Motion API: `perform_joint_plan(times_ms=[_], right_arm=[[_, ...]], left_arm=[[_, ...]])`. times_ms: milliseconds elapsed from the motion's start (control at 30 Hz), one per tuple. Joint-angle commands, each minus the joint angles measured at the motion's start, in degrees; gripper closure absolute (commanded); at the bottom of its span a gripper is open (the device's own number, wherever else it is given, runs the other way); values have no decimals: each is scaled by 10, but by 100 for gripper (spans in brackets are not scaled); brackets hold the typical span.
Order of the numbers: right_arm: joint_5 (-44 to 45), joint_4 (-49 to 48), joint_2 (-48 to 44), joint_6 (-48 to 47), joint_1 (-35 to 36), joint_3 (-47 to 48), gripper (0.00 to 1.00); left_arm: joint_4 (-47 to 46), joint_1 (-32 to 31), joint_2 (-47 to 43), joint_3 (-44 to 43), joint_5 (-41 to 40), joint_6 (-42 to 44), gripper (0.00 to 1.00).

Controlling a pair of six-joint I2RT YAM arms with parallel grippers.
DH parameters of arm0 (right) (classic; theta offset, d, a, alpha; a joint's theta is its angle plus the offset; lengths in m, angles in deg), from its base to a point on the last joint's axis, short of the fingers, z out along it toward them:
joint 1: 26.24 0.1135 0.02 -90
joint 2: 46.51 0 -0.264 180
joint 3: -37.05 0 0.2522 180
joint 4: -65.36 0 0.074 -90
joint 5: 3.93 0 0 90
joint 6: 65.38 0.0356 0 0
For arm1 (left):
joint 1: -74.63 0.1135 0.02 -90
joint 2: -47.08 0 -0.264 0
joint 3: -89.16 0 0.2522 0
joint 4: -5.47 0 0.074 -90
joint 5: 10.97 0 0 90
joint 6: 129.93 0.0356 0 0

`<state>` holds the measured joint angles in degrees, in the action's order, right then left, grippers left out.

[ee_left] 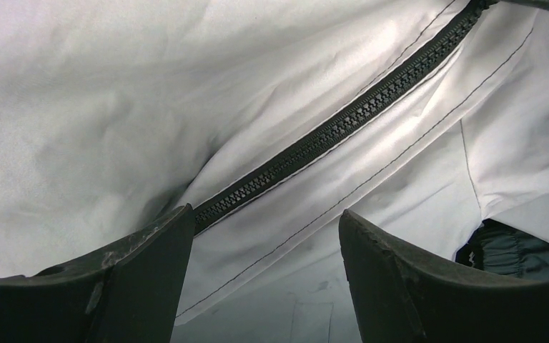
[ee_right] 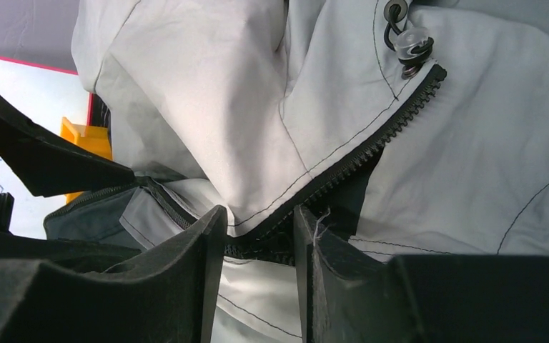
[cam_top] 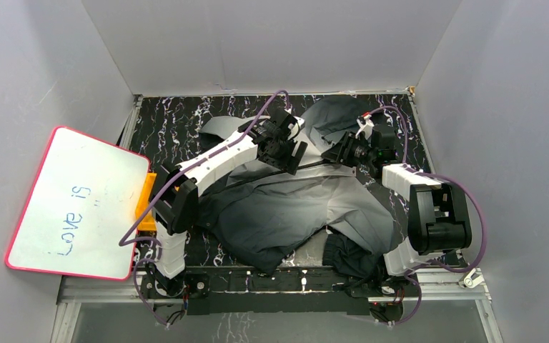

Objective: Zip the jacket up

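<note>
The jacket [cam_top: 293, 214] lies spread on the black marbled table [cam_top: 171, 121], light grey fading to dark grey. My left gripper [cam_top: 286, 148] is open and empty over its upper part. In the left wrist view its fingertips [ee_left: 264, 214] stand wide apart just above light grey cloth, where the closed zipper [ee_left: 343, 125] runs diagonally. My right gripper [cam_top: 337, 151] is close to the right of it. In the right wrist view its fingers [ee_right: 257, 214] are closing on the zipper [ee_right: 372, 153], just below the unjoined teeth that lead up to a collar cord stopper [ee_right: 409, 43].
A pink-rimmed whiteboard [cam_top: 78, 204] leans over the table's left edge, with a yellow block [cam_top: 145, 196] beside it. Both show in the right wrist view, the whiteboard [ee_right: 28, 93] and the block [ee_right: 86, 136]. Grey walls enclose the table. A dark sleeve [cam_top: 354, 257] hangs near the right arm's base.
</note>
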<state>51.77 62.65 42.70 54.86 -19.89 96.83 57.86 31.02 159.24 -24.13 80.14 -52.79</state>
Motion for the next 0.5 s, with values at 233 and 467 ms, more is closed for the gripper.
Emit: perform_joint_plan(times_ms=[233,467], right_arm=[[12,-6,-49,4,-7,-9,66],[23,2,-64,4,-10,-18,71]], left_arm=[[-6,1,-4,15,-3,-5,28],[-8,1,-4,14,-22,-6,29]])
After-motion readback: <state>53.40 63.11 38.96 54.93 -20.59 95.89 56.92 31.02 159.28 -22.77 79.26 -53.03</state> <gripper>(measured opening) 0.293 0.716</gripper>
